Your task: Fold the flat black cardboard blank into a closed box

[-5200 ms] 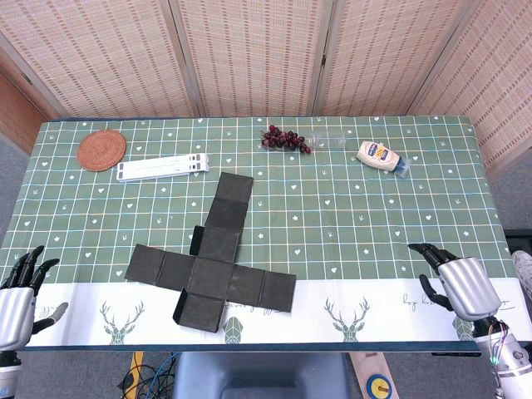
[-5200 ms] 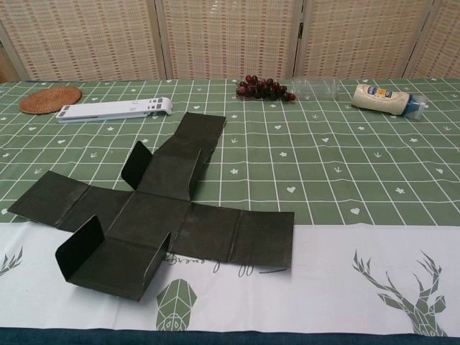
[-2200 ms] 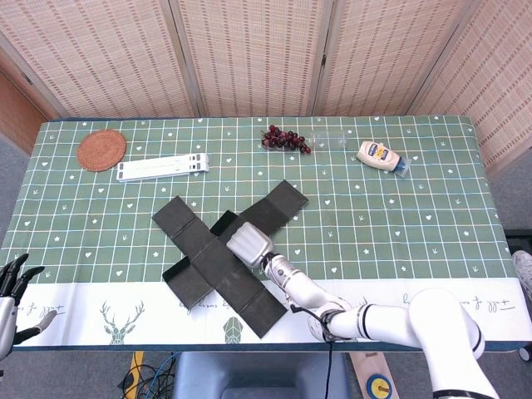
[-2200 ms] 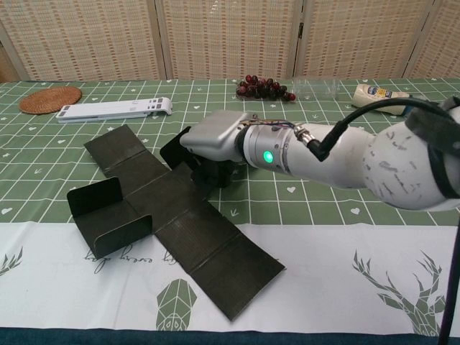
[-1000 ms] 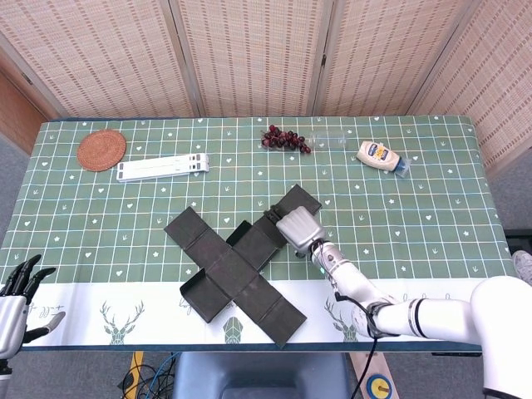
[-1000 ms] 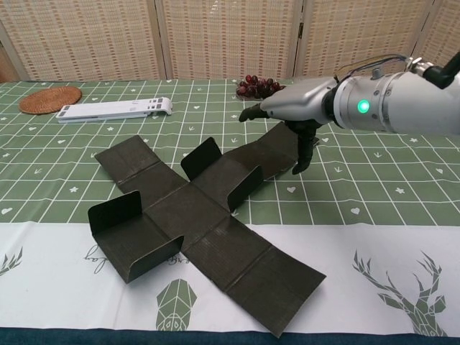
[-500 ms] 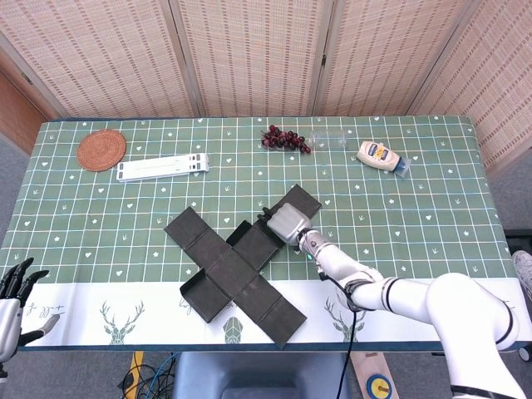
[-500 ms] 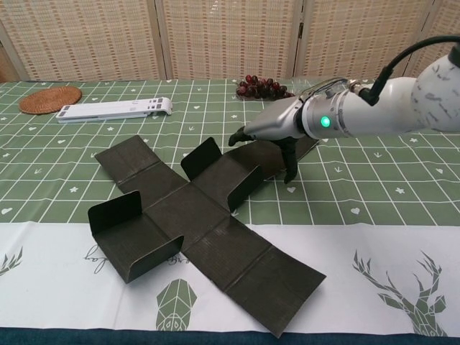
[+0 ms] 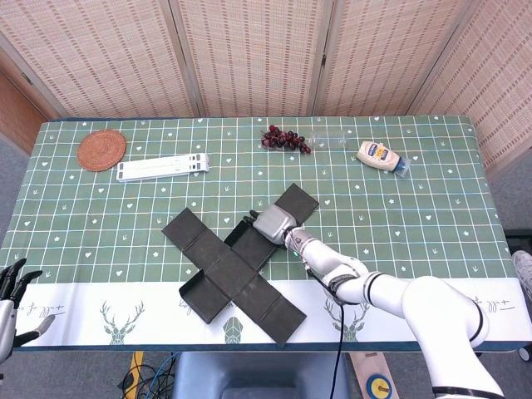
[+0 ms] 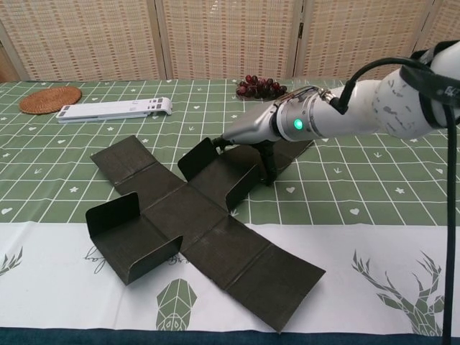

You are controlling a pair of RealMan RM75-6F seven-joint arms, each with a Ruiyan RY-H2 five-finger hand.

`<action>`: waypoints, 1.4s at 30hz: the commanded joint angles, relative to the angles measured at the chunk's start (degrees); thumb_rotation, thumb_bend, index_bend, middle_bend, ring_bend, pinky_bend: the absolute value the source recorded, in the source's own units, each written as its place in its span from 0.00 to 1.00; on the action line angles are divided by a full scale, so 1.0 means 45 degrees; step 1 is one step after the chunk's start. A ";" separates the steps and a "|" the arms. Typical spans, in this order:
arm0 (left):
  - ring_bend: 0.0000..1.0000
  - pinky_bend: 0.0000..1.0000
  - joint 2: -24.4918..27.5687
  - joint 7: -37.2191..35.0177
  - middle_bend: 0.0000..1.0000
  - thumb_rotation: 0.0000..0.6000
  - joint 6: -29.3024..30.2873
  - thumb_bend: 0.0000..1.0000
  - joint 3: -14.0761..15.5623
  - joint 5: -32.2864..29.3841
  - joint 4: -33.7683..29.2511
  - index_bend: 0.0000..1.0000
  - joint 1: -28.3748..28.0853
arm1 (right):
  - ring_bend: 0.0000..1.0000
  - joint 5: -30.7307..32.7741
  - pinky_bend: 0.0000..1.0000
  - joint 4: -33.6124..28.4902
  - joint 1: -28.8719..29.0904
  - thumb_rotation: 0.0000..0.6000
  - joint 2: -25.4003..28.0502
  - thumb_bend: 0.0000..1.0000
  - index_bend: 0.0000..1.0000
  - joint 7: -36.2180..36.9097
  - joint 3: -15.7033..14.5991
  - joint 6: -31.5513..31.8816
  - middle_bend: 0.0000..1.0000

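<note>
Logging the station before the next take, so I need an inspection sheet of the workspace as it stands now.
Surface: table under a green checked cloth with a white deer-print front strip.
Job's things: black cardboard blank lying open in a cross, a few side flaps upright, not closed.
Clutter: woven coaster, white folding stand, grapes, clear bottle, mayonnaise bottle, all along the far side.
Hands: right hand over the blank's far arm, fingers down on the cardboard; whether it grips cannot be told. Left hand at the near left corner, fingers spread, holding nothing.
Cables: black cable along the right arm.
Surroundings: woven folding screens behind.
</note>
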 commanded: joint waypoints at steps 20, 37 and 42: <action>0.26 0.44 -0.0550 -0.1296 0.21 1.00 -0.2178 0.16 -0.0884 0.0873 0.2199 0.28 -0.2444 | 0.83 0.1989 1.00 -0.2568 -0.1593 1.00 0.1494 0.33 0.31 0.0561 0.0259 0.3063 0.40; 0.71 0.79 -0.4734 -0.2463 0.24 1.00 -0.4266 0.16 -0.0729 0.2405 0.8603 0.25 -0.5883 | 0.84 0.6172 1.00 -0.6171 -0.2811 1.00 0.1648 0.33 0.31 -0.1888 0.0170 0.7192 0.43; 0.68 0.84 -0.5802 -0.2069 0.16 1.00 -0.4765 0.16 -0.0718 0.2273 0.9750 0.14 -0.6517 | 0.84 0.5708 1.00 -0.6311 -0.3068 1.00 0.1567 0.34 0.32 -0.1732 0.0223 0.7302 0.43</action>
